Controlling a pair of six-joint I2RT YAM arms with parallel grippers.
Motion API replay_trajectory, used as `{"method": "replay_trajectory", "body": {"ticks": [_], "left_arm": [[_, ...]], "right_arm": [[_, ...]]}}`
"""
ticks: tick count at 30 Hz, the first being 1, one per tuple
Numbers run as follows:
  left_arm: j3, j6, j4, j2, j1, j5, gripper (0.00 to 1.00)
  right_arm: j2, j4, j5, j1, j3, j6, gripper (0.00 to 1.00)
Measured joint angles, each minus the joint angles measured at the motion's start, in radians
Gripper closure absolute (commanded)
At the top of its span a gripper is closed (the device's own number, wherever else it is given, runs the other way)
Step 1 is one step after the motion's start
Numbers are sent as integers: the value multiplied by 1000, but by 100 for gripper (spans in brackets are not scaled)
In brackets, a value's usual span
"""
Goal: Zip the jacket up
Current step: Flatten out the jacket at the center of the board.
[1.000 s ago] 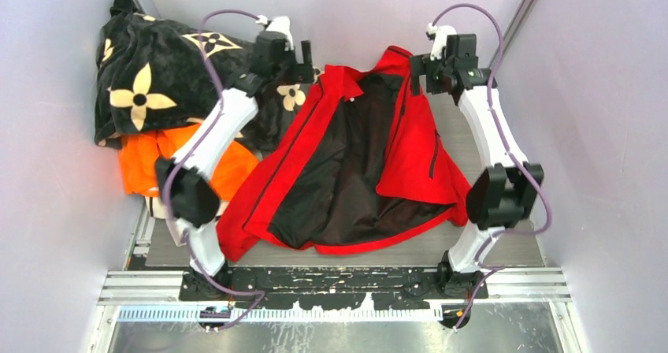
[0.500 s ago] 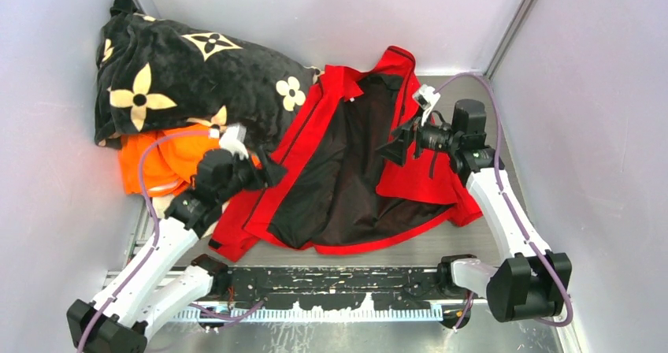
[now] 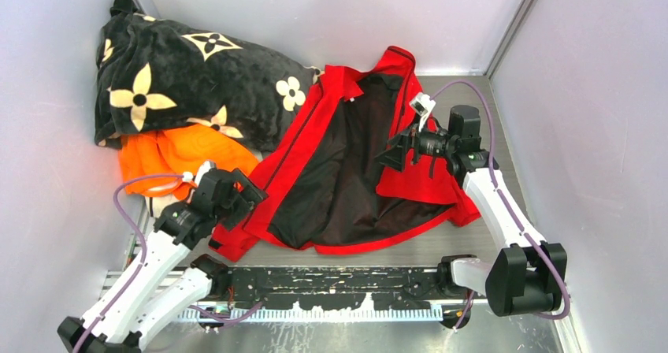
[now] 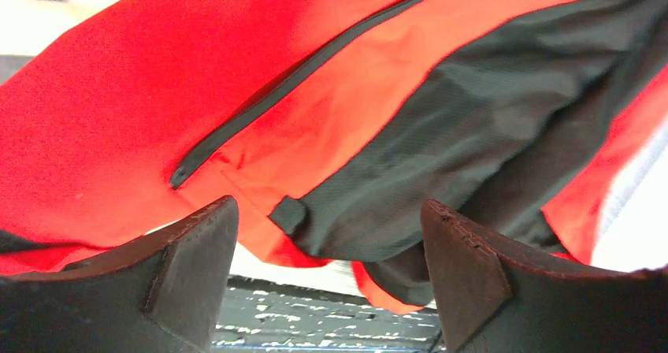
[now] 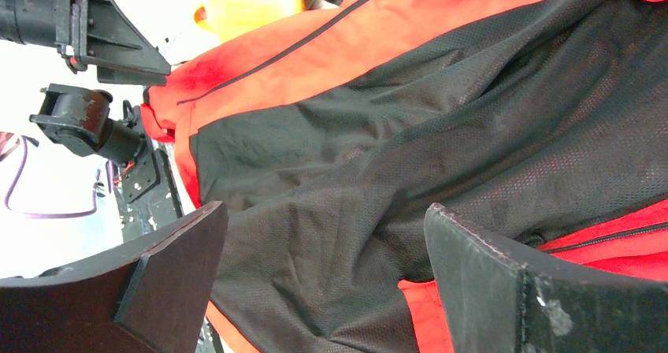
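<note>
The red jacket [image 3: 299,132] lies unzipped on the table, its dark lining [image 3: 346,172] spread open facing up. My left gripper [image 3: 250,198] is low at the jacket's lower left edge. In the left wrist view the left gripper [image 4: 327,243] is open and empty, with the jacket [image 4: 118,109], its dark zip line [image 4: 260,105] and the hem just beyond the fingertips [image 4: 193,262]. My right gripper [image 3: 391,154] hovers over the folded right front panel. In the right wrist view the right gripper [image 5: 323,243] is open above the lining [image 5: 378,156], holding nothing.
A black flower-patterned blanket [image 3: 173,69] is heaped at the back left, with an orange garment [image 3: 181,152] under its near side, right beside my left arm. Pale walls close in both sides and the back. A dark scuffed rail [image 3: 331,282] runs along the near edge.
Both arms have moved from the back of the table to the jacket. The left gripper went to the lower left edge, the right to the right front panel. Both stayed open.
</note>
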Motion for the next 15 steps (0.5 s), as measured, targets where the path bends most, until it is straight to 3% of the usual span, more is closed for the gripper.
{"method": "replay_trajectory", "body": {"ticks": [6, 15], "left_arm": [[31, -77, -92, 146, -77, -37, 14], [-112, -129, 0, 142, -119, -5, 17]], "right_arm": [[2, -7, 0, -11, 0, -13, 0], [33, -41, -3, -13, 10, -32, 0]]}}
